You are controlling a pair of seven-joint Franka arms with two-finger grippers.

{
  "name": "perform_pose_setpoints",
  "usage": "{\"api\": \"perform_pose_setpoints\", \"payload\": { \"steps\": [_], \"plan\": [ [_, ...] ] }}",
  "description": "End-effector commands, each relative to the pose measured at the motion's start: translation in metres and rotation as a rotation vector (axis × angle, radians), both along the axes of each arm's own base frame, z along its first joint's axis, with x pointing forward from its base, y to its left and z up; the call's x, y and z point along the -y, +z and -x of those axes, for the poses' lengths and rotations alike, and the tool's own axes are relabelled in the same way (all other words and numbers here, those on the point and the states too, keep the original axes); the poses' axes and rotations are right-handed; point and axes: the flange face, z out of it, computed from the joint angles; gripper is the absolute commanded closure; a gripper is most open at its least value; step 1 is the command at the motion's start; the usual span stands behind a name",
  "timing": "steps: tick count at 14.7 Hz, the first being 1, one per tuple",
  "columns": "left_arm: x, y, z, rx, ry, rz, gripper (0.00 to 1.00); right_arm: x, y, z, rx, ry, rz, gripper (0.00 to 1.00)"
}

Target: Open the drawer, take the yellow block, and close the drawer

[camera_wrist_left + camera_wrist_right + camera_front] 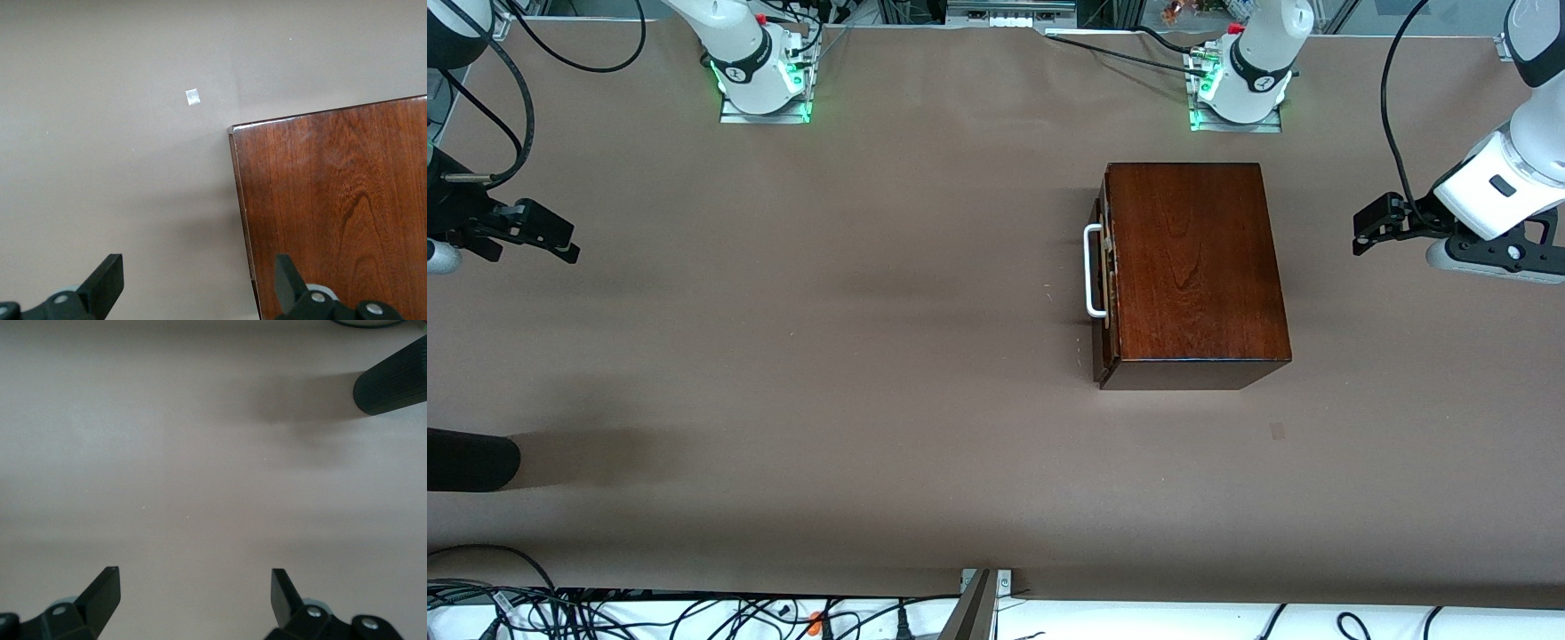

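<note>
The dark reddish-brown wooden box point(1192, 262) stands on the table toward the left arm's end. Its drawer is pushed in. The drawer's white bar handle point(1092, 271) faces the right arm's end. The yellow block is hidden. My left gripper point(1371, 227) is open and empty, up over the table at the left arm's end, beside the box. The left wrist view shows the box's top point(340, 213) and my open left gripper point(199, 283). My right gripper point(547, 238) is open and empty over the right arm's end of the table, also seen in the right wrist view point(195, 593).
A black ribbed cylinder point(471, 460) pokes in at the right arm's end, nearer the front camera; it also shows in the right wrist view point(393, 379). A small tape patch point(1278, 431) lies on the brown table point(827, 356) near the box.
</note>
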Motion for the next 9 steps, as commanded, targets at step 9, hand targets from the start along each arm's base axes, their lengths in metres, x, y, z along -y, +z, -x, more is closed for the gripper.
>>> {"api": "perform_pose_setpoints", "payload": {
  "steps": [9],
  "plan": [
    [-0.0023, 0.0003, 0.0104, -0.066, -0.006, -0.012, 0.00, -0.0013, 0.0063, 0.0036, 0.004, 0.013, 0.013, 0.00]
  ]
}}
